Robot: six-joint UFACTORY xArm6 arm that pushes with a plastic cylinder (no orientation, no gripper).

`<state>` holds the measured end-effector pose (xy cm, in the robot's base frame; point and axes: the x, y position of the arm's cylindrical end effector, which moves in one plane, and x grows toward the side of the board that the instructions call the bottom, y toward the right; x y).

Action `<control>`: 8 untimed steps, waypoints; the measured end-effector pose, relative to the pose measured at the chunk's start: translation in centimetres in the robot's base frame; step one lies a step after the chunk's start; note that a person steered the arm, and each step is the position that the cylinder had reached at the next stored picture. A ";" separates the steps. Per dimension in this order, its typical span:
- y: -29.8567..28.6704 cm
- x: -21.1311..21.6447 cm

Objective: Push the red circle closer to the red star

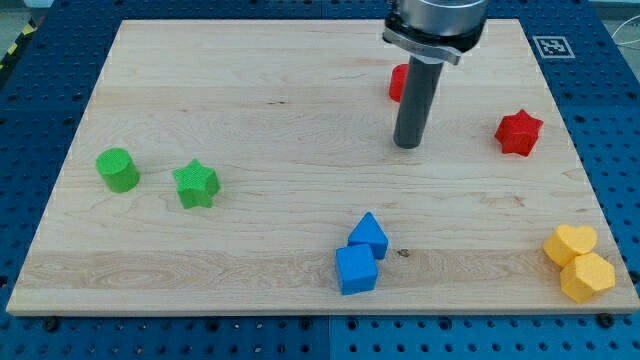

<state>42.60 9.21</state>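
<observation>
Our tip [407, 145] sits just below the half-hidden red circle [398, 82] — red star [519, 132] well right. No jaws here; no legible writing.

The board [250, 100] was pale, light-grained wood, set on a blue perforated table [40, 100], with a black-and-white square marker [552, 46] at its top right corner. The red circle [398, 82] and red star [519, 132] shared one red; the cylinder [118, 169] and star [196, 184] were green. The triangular block [368, 236] and cube [356, 270] were blue, the heart [570, 244] and hexagon [588, 277] yellow, and the rod [414, 105] dark grey.
</observation>
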 end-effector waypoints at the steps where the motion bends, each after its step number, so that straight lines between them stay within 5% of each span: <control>1: -1.8 -0.9; 5: -5.5 -10.5; 8: -1.2 -11.0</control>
<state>31.64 8.03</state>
